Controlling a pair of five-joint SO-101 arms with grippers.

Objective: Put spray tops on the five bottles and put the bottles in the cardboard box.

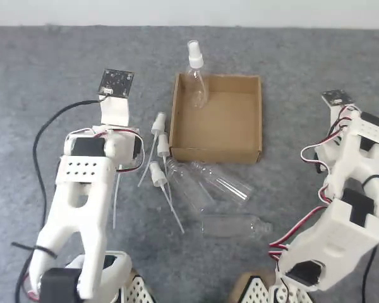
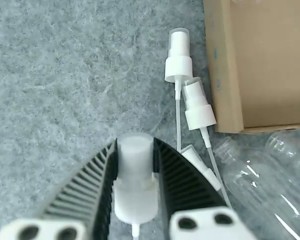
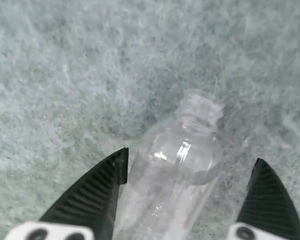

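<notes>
Nearest the left wrist camera, the left gripper (image 2: 135, 145) has its black ribbed fingers (image 2: 92, 190) clenched on a white spray top (image 2: 135, 185), cap pointing away from the wrist, above the grey counter (image 2: 55, 75). Beyond it lie the loose spray tops (image 2: 178, 62). Two of them lie end to end just beside the outer wall of the cardboard box (image 2: 225, 75), and a third is partly hidden behind one finger.

High view: the three loose spray tops lie on the counter between the left arm (image 1: 82, 189) and the box's left wall, dip tubes pointing toward the arms. One capped bottle (image 1: 196, 79) stands inside the box at its far left corner. Three bare bottles (image 1: 221, 183) lie on their sides in front of the box's near wall. Two are side by side with necks toward the box, and one lies nearer the arms with its neck toward the right arm (image 1: 347, 208).

Right wrist view: the right gripper (image 3: 191, 160) is released, its fingers (image 3: 95, 195) spread wide to either side of an uncapped bottle (image 3: 172, 185) on the counter, neck away from the wrist. One finger sits just beside the bottle's wall; contact there cannot be made out.
</notes>
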